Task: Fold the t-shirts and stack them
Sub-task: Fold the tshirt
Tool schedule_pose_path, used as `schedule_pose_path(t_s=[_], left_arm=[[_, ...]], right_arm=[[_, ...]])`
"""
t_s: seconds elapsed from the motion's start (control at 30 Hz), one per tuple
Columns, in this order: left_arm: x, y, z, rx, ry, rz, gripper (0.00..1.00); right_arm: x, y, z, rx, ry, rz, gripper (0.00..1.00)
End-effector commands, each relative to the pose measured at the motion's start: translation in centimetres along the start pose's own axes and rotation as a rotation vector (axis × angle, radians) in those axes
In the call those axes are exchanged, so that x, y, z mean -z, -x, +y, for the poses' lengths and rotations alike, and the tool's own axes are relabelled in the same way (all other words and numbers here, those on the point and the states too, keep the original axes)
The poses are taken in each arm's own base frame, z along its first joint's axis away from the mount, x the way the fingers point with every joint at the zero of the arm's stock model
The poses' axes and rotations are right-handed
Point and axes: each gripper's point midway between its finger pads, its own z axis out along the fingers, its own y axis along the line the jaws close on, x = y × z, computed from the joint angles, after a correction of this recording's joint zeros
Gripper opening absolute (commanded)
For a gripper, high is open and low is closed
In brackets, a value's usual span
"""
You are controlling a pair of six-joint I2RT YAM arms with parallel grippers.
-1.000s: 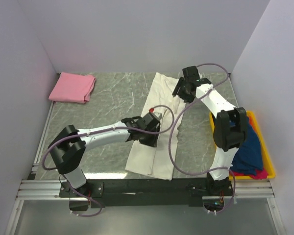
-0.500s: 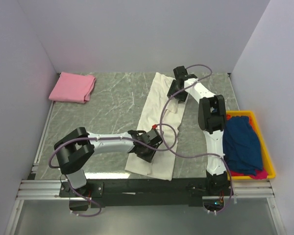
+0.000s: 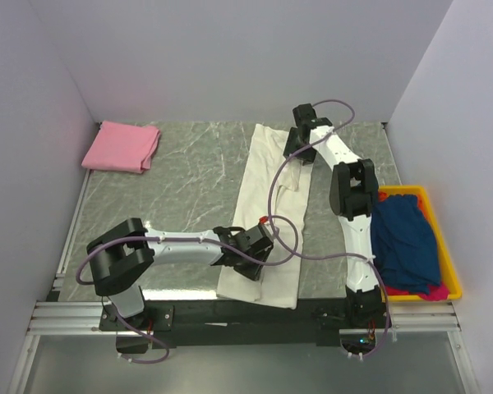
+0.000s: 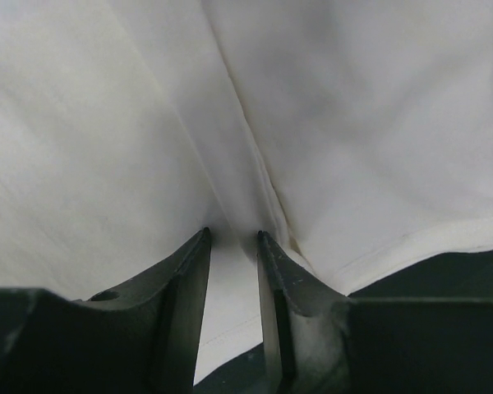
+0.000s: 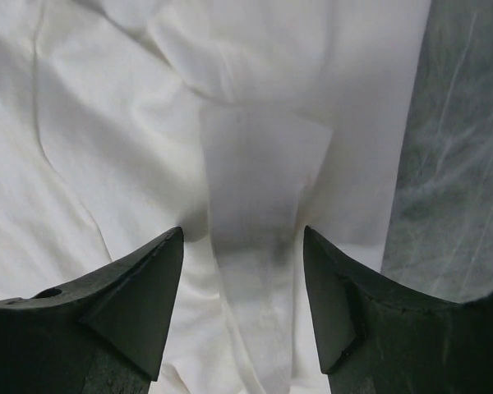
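Observation:
The cream-white t-shirt lies folded lengthwise as a long strip down the middle of the table. My left gripper is low on its near end. In the left wrist view the gripper has its jaws close together, just over a raised fold of the shirt near its hem. My right gripper is over the shirt's far end. In the right wrist view the gripper is open just above the cloth, holding nothing. A folded pink t-shirt lies at the far left corner.
A yellow bin at the right edge holds a dark blue shirt over a magenta one. The grey marble table is walled on three sides. Cables loop from both arms over the shirt.
My left gripper has moved toward the near edge along the shirt, and the shirt's near hem has shifted nearer with it. My right gripper has moved down over the shirt's far end.

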Motion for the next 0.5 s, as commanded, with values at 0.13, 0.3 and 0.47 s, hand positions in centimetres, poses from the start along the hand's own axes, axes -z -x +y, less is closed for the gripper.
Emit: schedule_pose_path(t_s=[0.13, 0.3, 0.47], left_arm=[[-1.2, -5.1, 0.4, -0.001, 0.020, 0.181, 0.35], [-0.9, -5.8, 0.6, -0.001, 0.011, 0.197, 0.35], [0.6, -3.9, 0.1, -0.020, 0.003, 0.124, 0.44]], right_arm=[[-0.7, 1.7, 0.1, 0.052, 0.014, -0.012, 0.67], [-1.1, 1.4, 0.6, 0.048, 0.039, 0.010, 0.67], [0.4, 3.2, 1.3, 0.043, 0.081, -0.072, 0.69]])
